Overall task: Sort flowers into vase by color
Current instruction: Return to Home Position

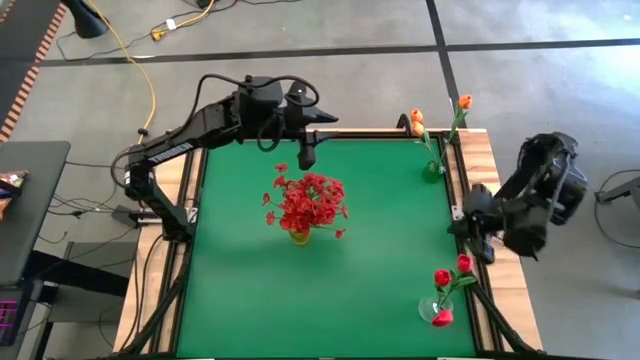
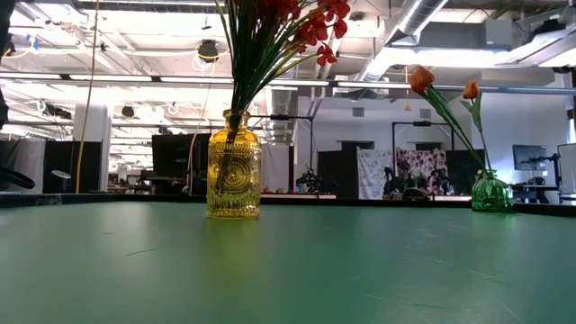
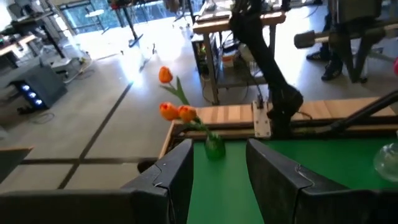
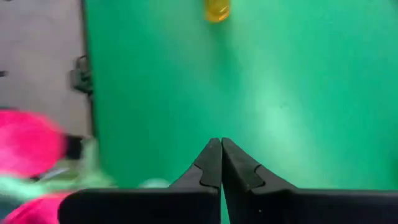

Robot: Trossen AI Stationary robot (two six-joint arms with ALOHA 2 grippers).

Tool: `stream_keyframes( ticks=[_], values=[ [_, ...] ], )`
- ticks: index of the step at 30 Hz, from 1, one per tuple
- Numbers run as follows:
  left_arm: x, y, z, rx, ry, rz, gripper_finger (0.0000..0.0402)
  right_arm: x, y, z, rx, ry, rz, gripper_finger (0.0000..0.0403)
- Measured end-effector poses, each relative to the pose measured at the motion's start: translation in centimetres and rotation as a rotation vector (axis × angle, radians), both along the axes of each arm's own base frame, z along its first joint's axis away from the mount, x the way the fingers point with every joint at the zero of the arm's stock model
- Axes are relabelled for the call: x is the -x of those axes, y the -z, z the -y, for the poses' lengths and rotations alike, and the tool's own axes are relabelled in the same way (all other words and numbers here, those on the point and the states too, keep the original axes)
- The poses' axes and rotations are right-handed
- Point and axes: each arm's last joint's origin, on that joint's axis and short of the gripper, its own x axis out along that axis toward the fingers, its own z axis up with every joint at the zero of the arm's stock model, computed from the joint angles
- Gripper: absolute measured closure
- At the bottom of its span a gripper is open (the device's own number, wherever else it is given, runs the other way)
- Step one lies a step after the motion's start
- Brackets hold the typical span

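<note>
Bushy red sprigs stand in a yellow glass vase at the table's middle; their stems stick into its neck. Orange tulip buds on green stems stand in a green vase at the far right corner, also seen in the left wrist view. Red-pink buds stand in a clear vase at the near right. My left gripper hangs open above the table's far edge, holding nothing. My right gripper is shut and empty at the table's right edge, above the red-pink buds.
Wooden rails frame the green mat. Open mat lies between the yellow vase and the two right-hand vases. Cables run on the floor beyond the far edge; other workbenches show behind the table.
</note>
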Motion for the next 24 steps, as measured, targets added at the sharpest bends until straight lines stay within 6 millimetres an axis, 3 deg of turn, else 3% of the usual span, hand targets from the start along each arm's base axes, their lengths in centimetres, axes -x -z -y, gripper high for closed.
stream_keyframes(
  ticks=[6, 13, 18, 24],
  values=[
    [1.5, -0.5, 0.3, 0.002, -0.012, -0.034, 0.0265, -2.1, -0.4, 1.7, 0.160, -0.016, 0.058, 0.0386],
    [3.0, -0.2, 0.9, 0.049, 0.025, -0.125, 0.0265, -5.1, -1.8, 2.6, 0.211, -0.082, 0.248, 0.0386],
    [4.8, -1.1, 1.4, 0.063, 0.058, -0.122, 0.0265, -6.6, -0.8, 3.9, 0.196, -0.106, 0.310, 0.0386],
    [8.9, -2.6, 2.5, 0.032, 0.039, -0.040, 0.0265, -7.4, 0.8, 6.2, 0.186, -0.087, 0.428, 0.0386]
  ],
)
